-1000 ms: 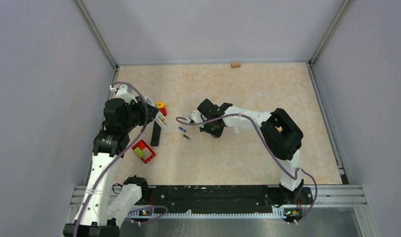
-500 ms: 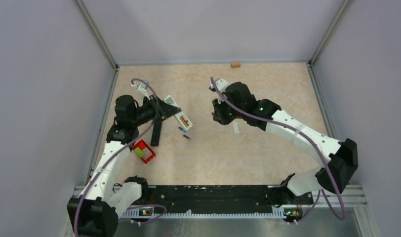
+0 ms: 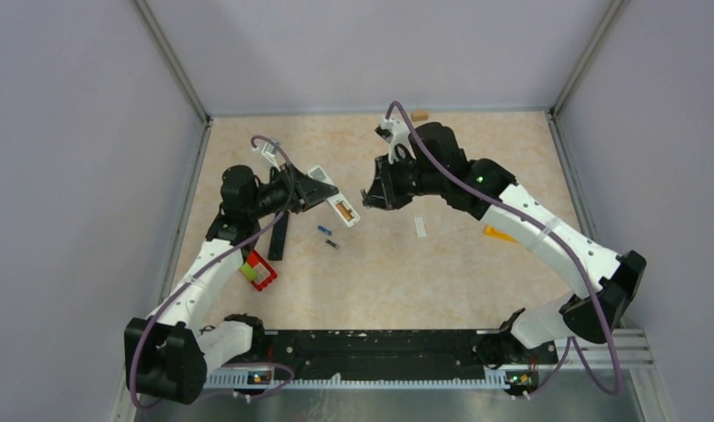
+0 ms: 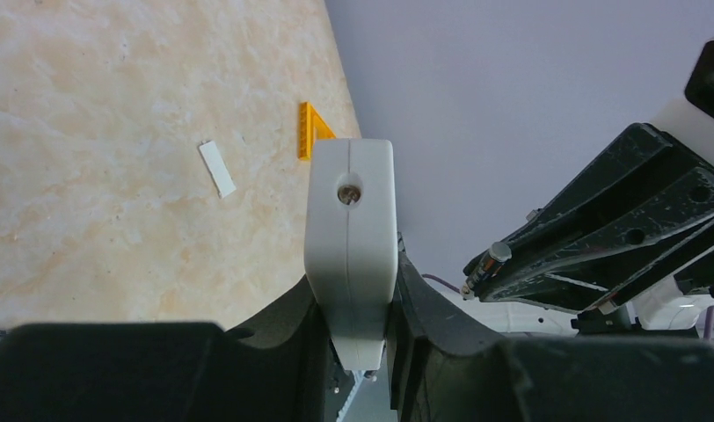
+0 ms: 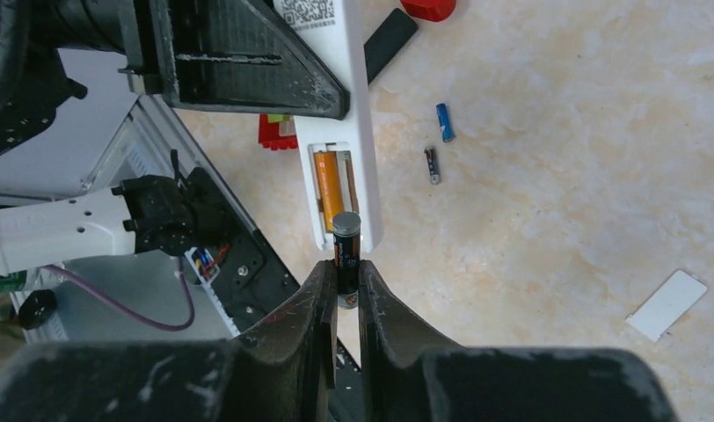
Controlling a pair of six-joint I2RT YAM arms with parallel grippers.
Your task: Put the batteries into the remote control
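Batteries: roughly half loaded, at a guess. Clenched in the right hand (image 5: 346, 268), a dark battery (image 5: 346, 239) with an orange band, standing up out of the fingertips. Just beyond it, close by, the open bay of the white remote control (image 5: 360, 132), gripped tight by the left hand (image 4: 353, 315) and held clear of the tabletop (image 5: 556, 176). Inside the bay, an orange battery (image 5: 325, 180) already seated; beside it, a seemingly empty slot. Left to do: laying the held cell into that slot, then probably refitting the white strip (image 5: 667, 305) lying off to one side. Farther out on the tabletop, a blue battery (image 5: 443, 122) and a second dark battery (image 5: 433, 164), unused.
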